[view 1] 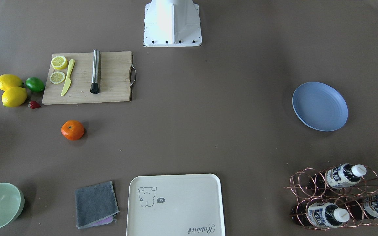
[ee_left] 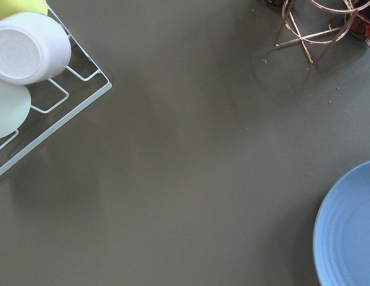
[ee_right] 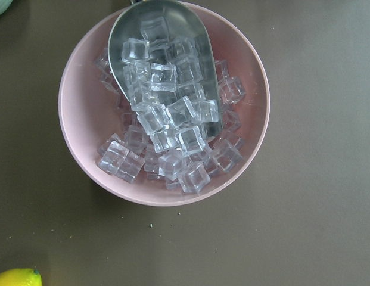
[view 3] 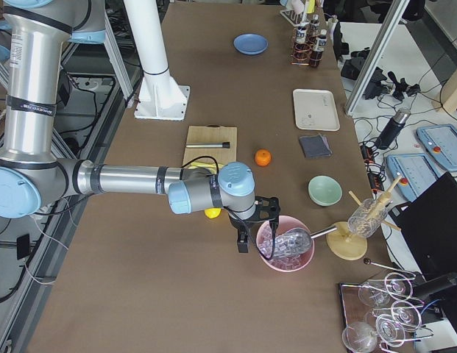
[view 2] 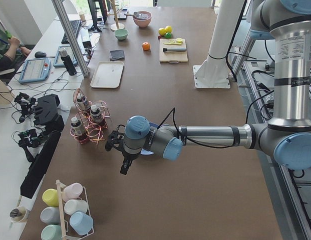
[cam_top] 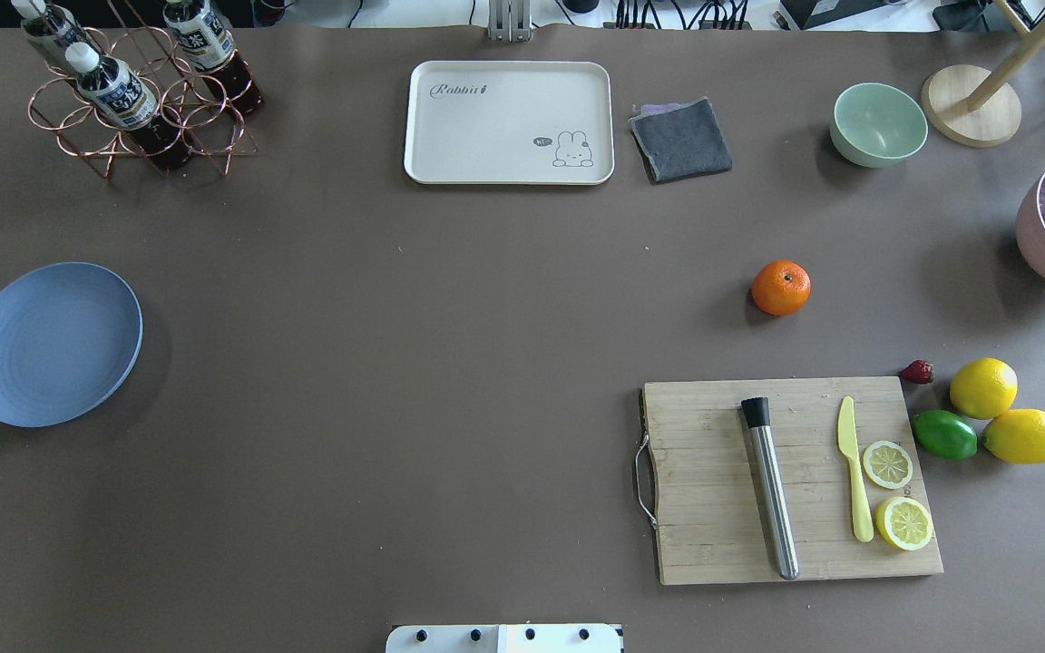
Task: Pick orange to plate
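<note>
Brown tabletop [cam_top: 450, 345], orange [cam_top: 780, 287] near cutting board [cam_top: 713, 453] edge, plate [cam_top: 53, 344] well apart

A cutting board [cam_top: 713, 453] (knife [cam_top: 854, 472] and steel rod [cam_top: 772, 499] atop) lies near lemons [cam_top: 983, 388].

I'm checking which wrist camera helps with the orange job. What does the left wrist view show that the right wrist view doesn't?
Left wrist only: the edge of the blue plate, part of a copper wire rack, and cups in a white wire rack. Right wrist only: a pink bowl of ice cubes with a metal scoop, and the tip of a lemon. Both: the brown table. Neither shows the orange.
</note>
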Controlling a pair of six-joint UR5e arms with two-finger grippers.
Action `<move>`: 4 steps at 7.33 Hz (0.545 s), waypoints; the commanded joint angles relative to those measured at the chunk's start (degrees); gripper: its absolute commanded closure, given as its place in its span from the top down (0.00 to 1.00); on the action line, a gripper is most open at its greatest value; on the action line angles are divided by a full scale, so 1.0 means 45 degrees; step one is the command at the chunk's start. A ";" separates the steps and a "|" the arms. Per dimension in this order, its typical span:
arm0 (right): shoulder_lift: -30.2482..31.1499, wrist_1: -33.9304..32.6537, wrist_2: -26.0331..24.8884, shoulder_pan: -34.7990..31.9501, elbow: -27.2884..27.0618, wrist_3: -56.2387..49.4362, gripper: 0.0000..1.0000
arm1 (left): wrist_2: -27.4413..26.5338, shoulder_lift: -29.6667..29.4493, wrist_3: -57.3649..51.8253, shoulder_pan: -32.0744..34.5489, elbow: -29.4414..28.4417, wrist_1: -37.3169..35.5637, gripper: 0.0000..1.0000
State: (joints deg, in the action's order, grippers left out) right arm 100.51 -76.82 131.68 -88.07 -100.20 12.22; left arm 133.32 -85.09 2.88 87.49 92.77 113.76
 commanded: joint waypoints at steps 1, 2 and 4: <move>0.0009 -0.0019 0.0267 0.0000 -0.0018 0.0039 1.00 | 0.0932 0.0217 0.0004 0.0011 0.0010 -0.0007 0.99; 0.0009 0.0000 0.0289 0.0000 0.0001 0.0001 1.00 | 0.1095 0.0276 0.0004 0.0011 -0.0009 0.0032 0.99; 0.0029 0.0020 0.0289 0.0000 -0.0096 0.0039 1.00 | 0.1097 0.0277 0.0024 -0.0009 -0.0106 0.0012 0.99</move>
State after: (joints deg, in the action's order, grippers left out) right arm 100.60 -76.77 132.92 -88.07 -100.35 12.24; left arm 137.98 -83.91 2.96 87.49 92.67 113.79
